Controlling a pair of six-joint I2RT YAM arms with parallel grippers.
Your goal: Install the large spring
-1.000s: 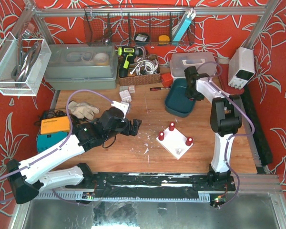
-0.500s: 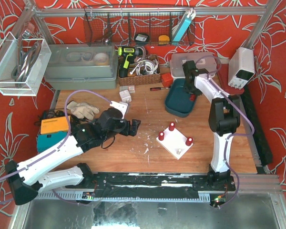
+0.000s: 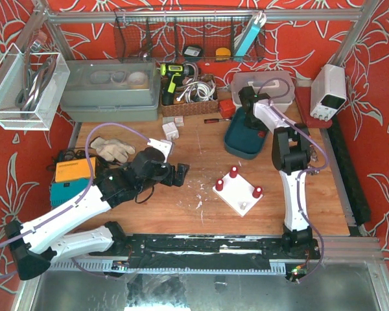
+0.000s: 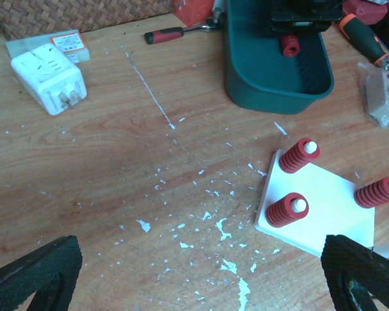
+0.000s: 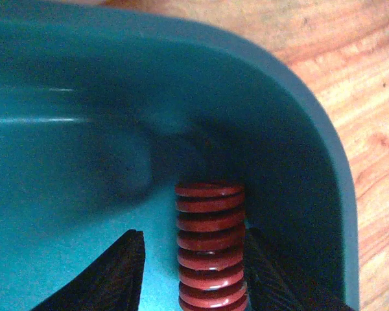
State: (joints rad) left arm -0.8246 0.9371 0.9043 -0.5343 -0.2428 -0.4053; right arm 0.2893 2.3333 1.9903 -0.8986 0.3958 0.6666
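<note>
Spring [image 5: 209, 253] bottom cropped, right end effector [image 5: 194, 234] astride

In corner of bin [image 4: 266, 87], betw. fingers of r. gripper [image 5: 194, 278]: large spring [image 5: 209, 246]; in front of bin: plate [image 4: 324, 207] w/ three springs [image 4: 298, 154] on posts; left of bin: plug adapter [image 4: 48, 81]; behind-left of bin: screwdriver [image 4: 175, 32]; left of plate: l. gripper [image 4: 198, 275].
</note>
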